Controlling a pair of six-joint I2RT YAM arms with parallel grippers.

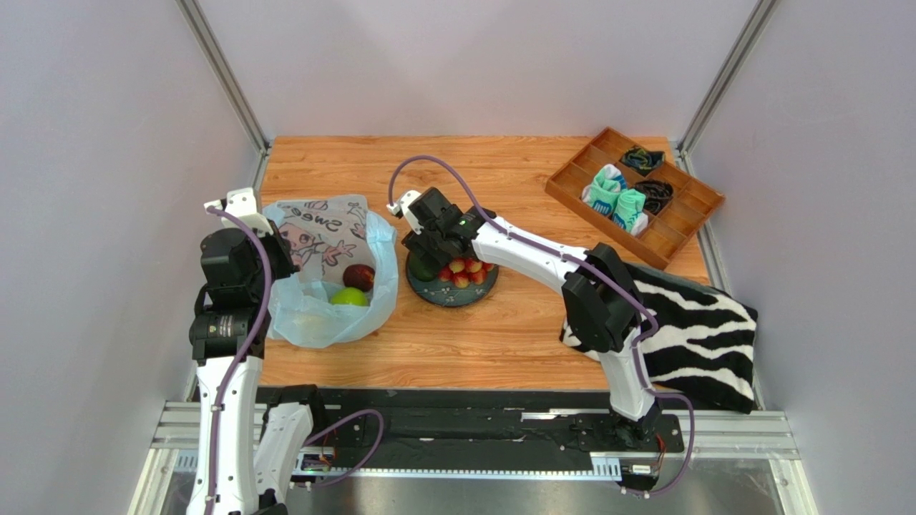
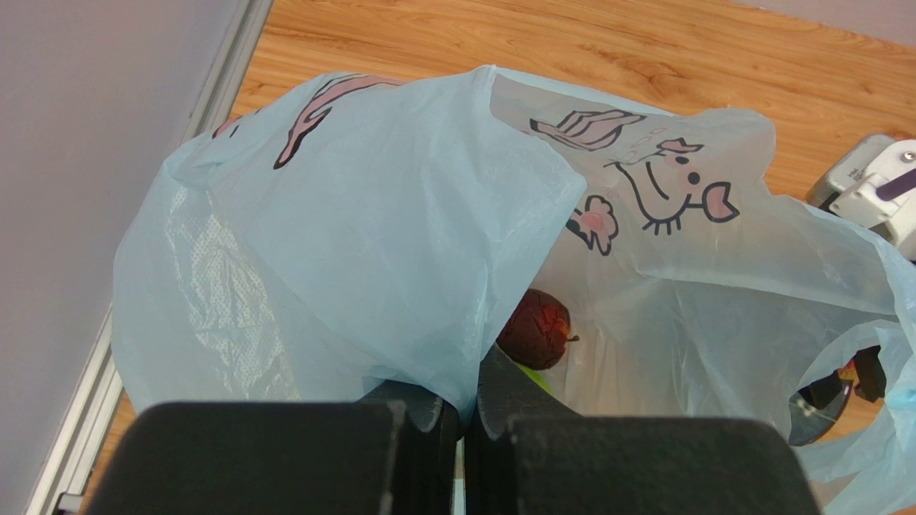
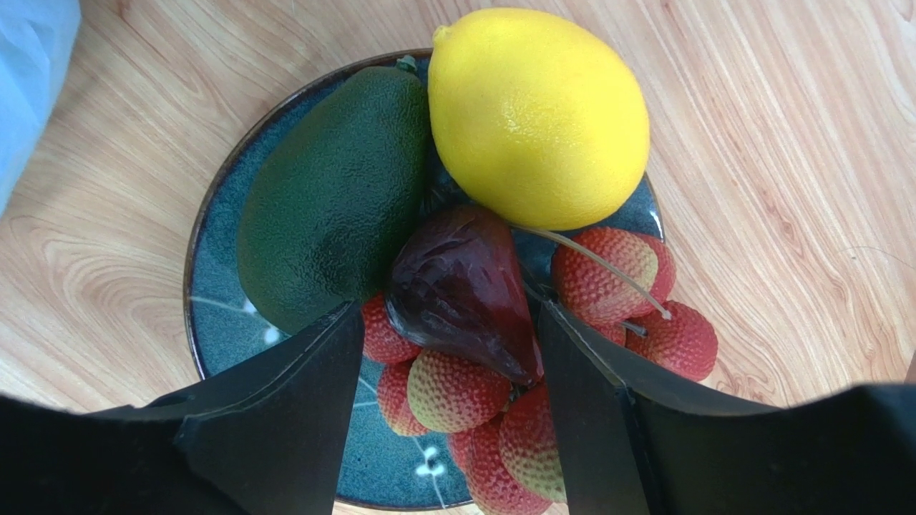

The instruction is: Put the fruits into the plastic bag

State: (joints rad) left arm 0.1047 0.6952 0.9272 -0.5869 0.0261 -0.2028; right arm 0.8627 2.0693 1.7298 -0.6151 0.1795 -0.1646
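Observation:
The pale blue plastic bag (image 1: pixel 323 311) lies at the left with its mouth open toward the plate. My left gripper (image 1: pixel 277 252) is shut on the bag's edge (image 2: pixel 376 247), its fingers (image 2: pixel 430 413) pinching the film. Inside the bag are a dark red round fruit (image 2: pixel 534 328) and a green apple (image 1: pixel 348 297). My right gripper (image 3: pixel 446 311) is open just above the dark plate (image 3: pixel 220 311), its jaws on either side of a dark purple fruit (image 3: pixel 462 290) and several small red fruits (image 3: pixel 473 392). A lemon (image 3: pixel 538 118) and a dark green fruit (image 3: pixel 333 199) lie beyond. The pear is the dark purple fruit.
A wooden compartment tray (image 1: pixel 634 193) with rolled socks stands at the back right. A zebra-striped cloth (image 1: pixel 688 333) lies under the right arm at the right edge. Grey walls and metal posts enclose the table.

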